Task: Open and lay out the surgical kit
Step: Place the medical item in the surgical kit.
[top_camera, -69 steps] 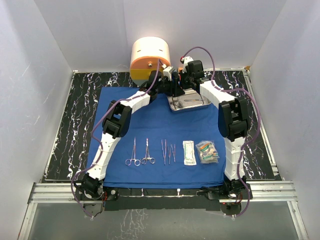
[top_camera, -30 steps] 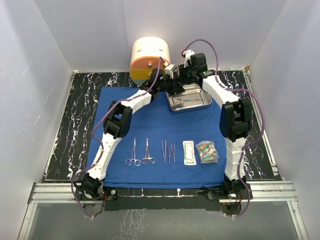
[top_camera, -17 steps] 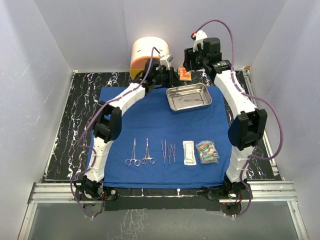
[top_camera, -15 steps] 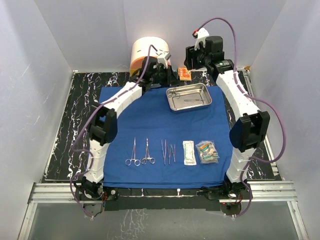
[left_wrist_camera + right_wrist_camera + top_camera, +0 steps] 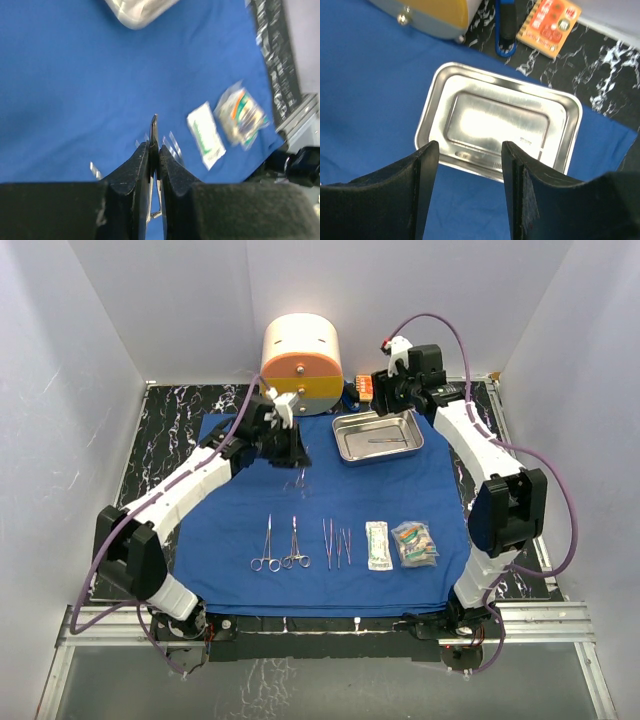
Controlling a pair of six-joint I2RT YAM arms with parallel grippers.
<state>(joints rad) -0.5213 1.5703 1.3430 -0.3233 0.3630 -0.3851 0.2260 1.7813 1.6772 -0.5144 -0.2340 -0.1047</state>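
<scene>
I work in a lab test cell: white walls (image 5: 80,360) box my marbled table (image 5: 160,465) and aluminium rail (image 5: 110,621).

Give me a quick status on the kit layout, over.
Left gripper shut on scissors, above cloth. Right gripper open over tray. One tool lying in tray. Nothing seen blocking.

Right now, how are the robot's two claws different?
The left claw is shut, pinching a thin metal tool; the right claw is open and holds nothing. The left claw is above the blue cloth; the right claw is above the steel tray. Both are black with two fingers.
</scene>
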